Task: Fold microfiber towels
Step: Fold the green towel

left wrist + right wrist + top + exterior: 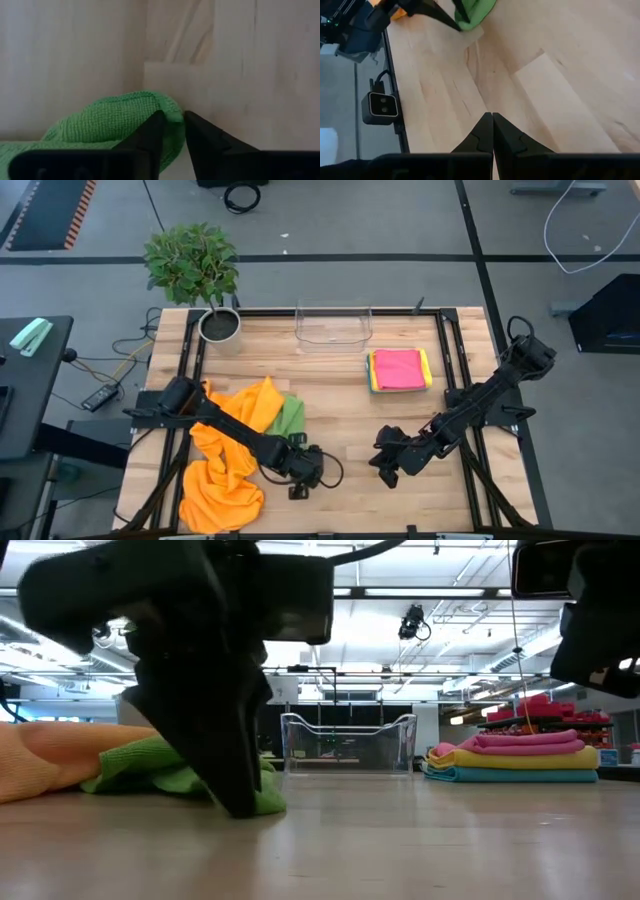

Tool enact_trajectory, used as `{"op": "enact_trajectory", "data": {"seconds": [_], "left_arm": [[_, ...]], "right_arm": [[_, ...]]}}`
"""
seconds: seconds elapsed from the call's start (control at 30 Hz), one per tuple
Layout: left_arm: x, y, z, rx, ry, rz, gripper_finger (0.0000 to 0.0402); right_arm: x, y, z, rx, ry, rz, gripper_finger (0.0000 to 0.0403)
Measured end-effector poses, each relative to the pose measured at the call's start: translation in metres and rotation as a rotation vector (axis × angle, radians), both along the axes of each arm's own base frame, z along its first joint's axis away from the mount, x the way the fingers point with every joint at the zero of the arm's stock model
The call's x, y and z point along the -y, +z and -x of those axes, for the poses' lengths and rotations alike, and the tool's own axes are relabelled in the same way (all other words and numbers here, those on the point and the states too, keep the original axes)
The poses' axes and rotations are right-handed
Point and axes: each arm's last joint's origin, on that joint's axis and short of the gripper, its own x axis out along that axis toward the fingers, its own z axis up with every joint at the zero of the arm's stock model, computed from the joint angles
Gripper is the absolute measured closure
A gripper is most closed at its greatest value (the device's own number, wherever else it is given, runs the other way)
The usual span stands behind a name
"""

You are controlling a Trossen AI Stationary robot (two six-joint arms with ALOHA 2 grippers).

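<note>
A green microfiber towel [289, 418] lies crumpled on the wooden table beside a heap of orange towels [228, 465], partly under my left arm. It also shows in the low view [150, 772]. My left gripper [298, 486] stands at the table's near middle, shut on the green towel [100, 130]. My right gripper [386, 476] hovers to its right with fingers shut [492, 122], touching nothing. A folded stack with pink on top, then yellow and blue [399, 370], rests on the table at the far right. My left gripper pinches a rounded edge of the green towel [167, 107] between its two fingertips. The fingers point down, and their tips [240, 802] are at the tabletop. The towel lies slack on the table, trailing away toward the orange heap.
A clear plastic bin [333, 326] stands at the far middle edge. A potted plant [218, 322] stands at the far left corner. Bare wood lies between the two grippers and in front of the folded stack.
</note>
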Motion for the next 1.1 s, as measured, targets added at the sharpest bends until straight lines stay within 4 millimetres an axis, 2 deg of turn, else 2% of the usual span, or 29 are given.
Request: {"op": "enact_trajectory", "data": {"seconds": [0.1, 0.2, 0.27, 0.47, 0.6, 0.67, 0.8, 0.87, 0.93, 1.0, 1.1], "left_arm": [[0.001, 0.001, -0.003, 0.021, 0.031, 0.035, 0.0344], [0.001, 0.017, -0.005, 0.025, 0.041, 0.057, 0.0387], [0.0, 0.048, -0.013, 0.083, 0.054, 0.09, 0.0389], [-0.016, 0.157, -0.034, 0.264, 0.073, 0.105, 0.0394], [-0.038, 0.239, -0.033, 0.414, 0.095, 0.066, 0.0391], [-0.051, 0.267, -0.028, 0.452, 0.123, 0.06, 0.0394], [-0.07, 0.307, -0.011, 0.486, 0.165, 0.054, 0.0393], [-0.077, 0.311, -0.001, 0.473, 0.192, 0.058, 0.0392], [-0.075, 0.299, 0.005, 0.381, 0.219, 0.034, 0.0394], [-0.068, 0.278, 0.005, 0.28, 0.216, 0.005, 0.0396], [-0.053, 0.235, -0.002, 0.18, 0.203, -0.032, 0.0393]], "right_arm": [[0.0, 0.0, 0.0, 0.008, -0.004, 0.014, 0.0397], [0.0, 0.0, 0.0, 0.011, 0.014, 0.033, 0.0397], [0.0, 0.0, 0.0, 0.015, 0.032, 0.052, 0.0397], [0.0, 0.0, 0.0, 0.02, 0.062, 0.082, 0.0397], [0.0, 0.001, 0.0, 0.02, 0.066, 0.084, 0.0397], [-0.001, 0.004, 0.003, 0.024, 0.077, 0.067, 0.0397], [-0.009, 0.021, 0.018, 0.053, 0.133, -0.006, 0.0397], [-0.012, 0.033, 0.03, 0.075, 0.146, -0.04, 0.0397], [-0.014, 0.043, 0.041, 0.098, 0.126, -0.07, 0.0397], [-0.016, 0.048, 0.049, 0.118, 0.102, -0.085, 0.0397], [-0.022, 0.043, 0.053, 0.125, 0.077, -0.039, 0.0397]]}}
